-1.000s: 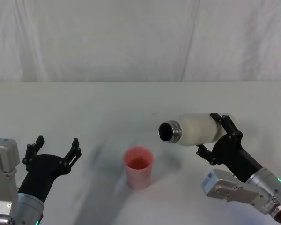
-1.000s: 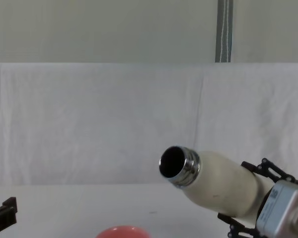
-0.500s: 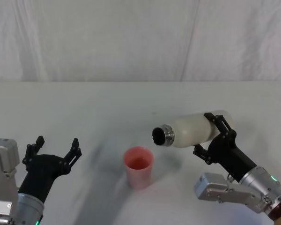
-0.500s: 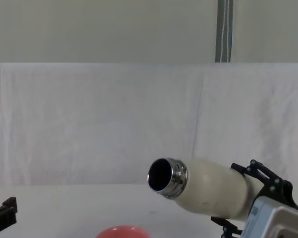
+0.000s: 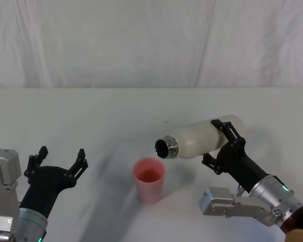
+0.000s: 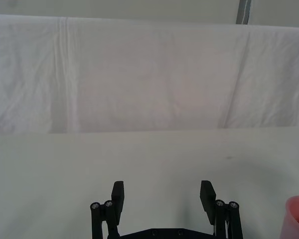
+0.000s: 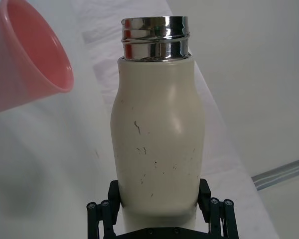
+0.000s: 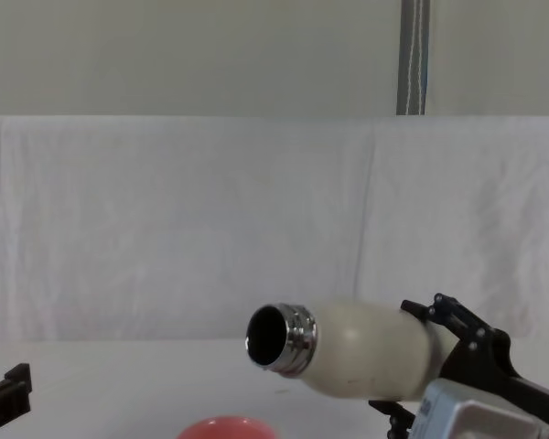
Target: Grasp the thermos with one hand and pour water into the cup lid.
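Head view, centre right of the frame: the right pincer [image 5: 223, 146] is closed around the lower body of the thermos [image 5: 199, 139], holding it nearly horizontal above the counter [image 5: 116, 116]. The open steel neck points toward frame centre and sits just above and slightly to the right of the cup lid [image 5: 150, 179], which stands upright on the counter at lower centre. No stream of water is visible at the mouth.

Right wrist view: black fingers [image 7: 115, 194] press on both flanks of the cream body near its base, with the threaded neck far from the grip (the body carries small scuff marks).

Chest view: the thermos lies at lower centre right, its mouth tipped slightly upward; the pink rim of the cup lid shows at the bottom edge.

Handling, as a judgement: the bottle is rigid and smooth-walled, likely slippery, and heavier when full, so a grip around the wide body suits it better than the narrow neck. The cup lid looks light and easily tipped; the pour should begin gently, centred over its opening.

Lower left of the head view: the left pincer [image 5: 60, 160] rests idle, spread wide and empty.
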